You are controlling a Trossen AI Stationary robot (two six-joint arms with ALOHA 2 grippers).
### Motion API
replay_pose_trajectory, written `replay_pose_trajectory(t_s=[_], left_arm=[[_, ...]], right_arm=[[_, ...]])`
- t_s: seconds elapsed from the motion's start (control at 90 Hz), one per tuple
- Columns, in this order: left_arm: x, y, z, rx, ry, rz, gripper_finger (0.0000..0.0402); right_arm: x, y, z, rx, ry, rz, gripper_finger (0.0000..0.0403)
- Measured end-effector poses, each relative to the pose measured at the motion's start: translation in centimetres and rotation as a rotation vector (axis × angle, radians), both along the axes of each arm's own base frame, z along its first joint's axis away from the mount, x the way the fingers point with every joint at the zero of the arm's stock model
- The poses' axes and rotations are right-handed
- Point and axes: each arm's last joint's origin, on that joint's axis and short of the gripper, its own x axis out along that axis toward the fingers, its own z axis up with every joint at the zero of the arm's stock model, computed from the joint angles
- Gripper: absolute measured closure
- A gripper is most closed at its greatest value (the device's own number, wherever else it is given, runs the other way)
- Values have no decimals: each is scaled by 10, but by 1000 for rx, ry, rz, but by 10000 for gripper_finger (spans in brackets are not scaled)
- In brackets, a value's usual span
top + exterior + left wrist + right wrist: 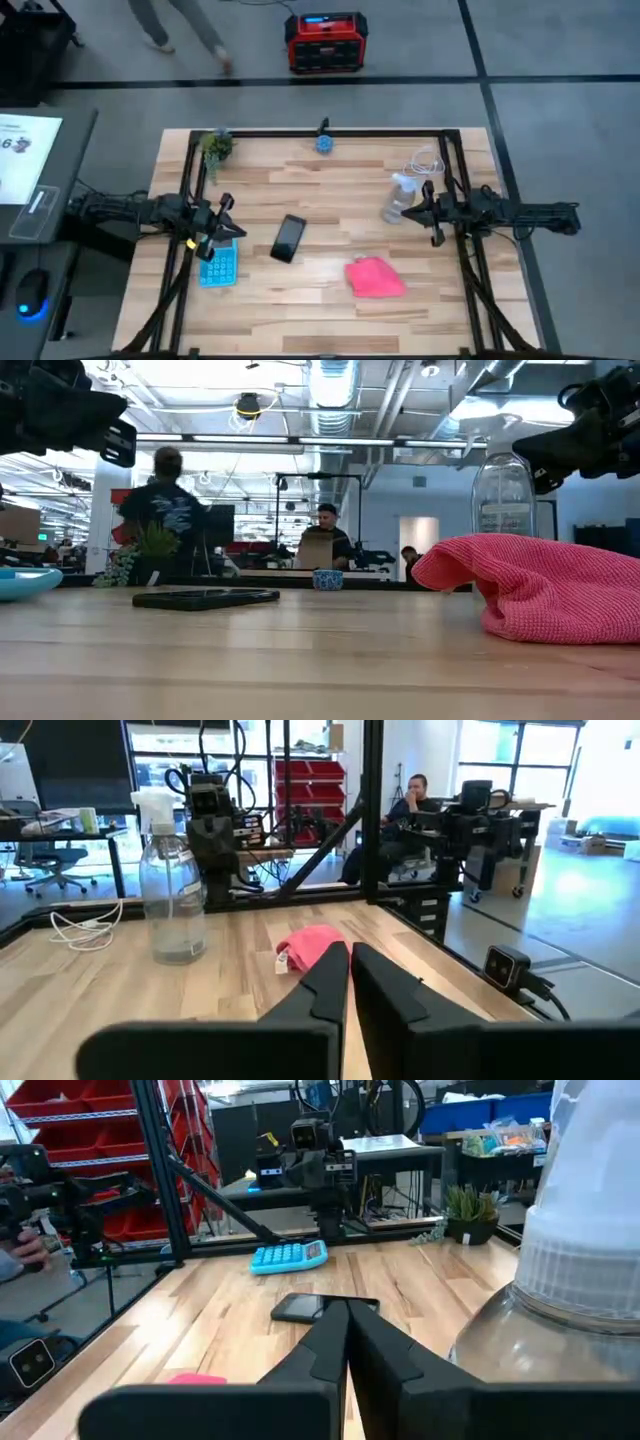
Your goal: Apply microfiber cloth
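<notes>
1. Cloth (375, 277): pink-red, bunched in a loose heap on the tabletop (330, 200), toward the near right part in the high view; free of both grippers.
2. Long axis roughly across the tabletop, slanted a little, one end toward the phone (288, 238), the other toward the right edge; in the low view (530, 585) humped, with a rounded fold at the phone-side end.
3. Phone: black, flat, left of the cloth and apart from it, long axis nearly front to back, slightly tilted.
4. Spray bottle (398, 198): clear, upright, behind the cloth, just beside the right gripper (428, 212).
5. Right gripper: raised above the tabletop's right side, pointing inward, fingers (330, 1345) pressed together, holding nothing.
6. Left gripper (226, 228): raised at the left side, above the calculator (217, 263), fingers (330, 982) likewise clenched on nothing.
7. Calculator: light blue, near the left edge, well apart from the cloth.
8. Plant (215, 146) at the far left corner; small blue cup (325, 143) at the far edge; white cable (428, 162) behind the bottle.
</notes>
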Motion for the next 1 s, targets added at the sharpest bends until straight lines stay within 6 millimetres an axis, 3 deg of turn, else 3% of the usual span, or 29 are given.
replay_pose_trajectory(t_s=[1.0], left_arm=[[0,0,-1,-34,22,6,402]], right_arm=[[0,0,0,0,-1,0,403]])
